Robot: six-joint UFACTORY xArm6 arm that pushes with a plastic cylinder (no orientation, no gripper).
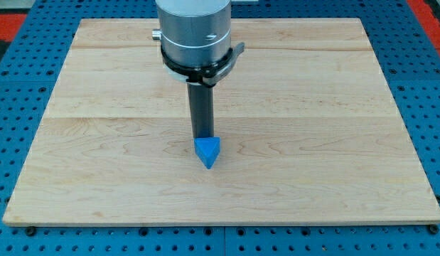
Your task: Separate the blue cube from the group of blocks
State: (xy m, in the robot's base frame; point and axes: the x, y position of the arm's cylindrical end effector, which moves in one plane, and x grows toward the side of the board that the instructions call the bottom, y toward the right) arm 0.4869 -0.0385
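A single blue block (207, 151), triangular in outline, lies near the middle of the wooden board, slightly toward the view's bottom. My rod comes straight down from the silver arm head at the view's top centre. My tip (201, 138) sits right at the block's upper left edge, touching it or nearly so. No other blocks show in the view; the arm head may hide a part of the board behind it.
The wooden board (333, 142) rests on a blue perforated table (13, 107). A red surface shows in the top corners of the view.
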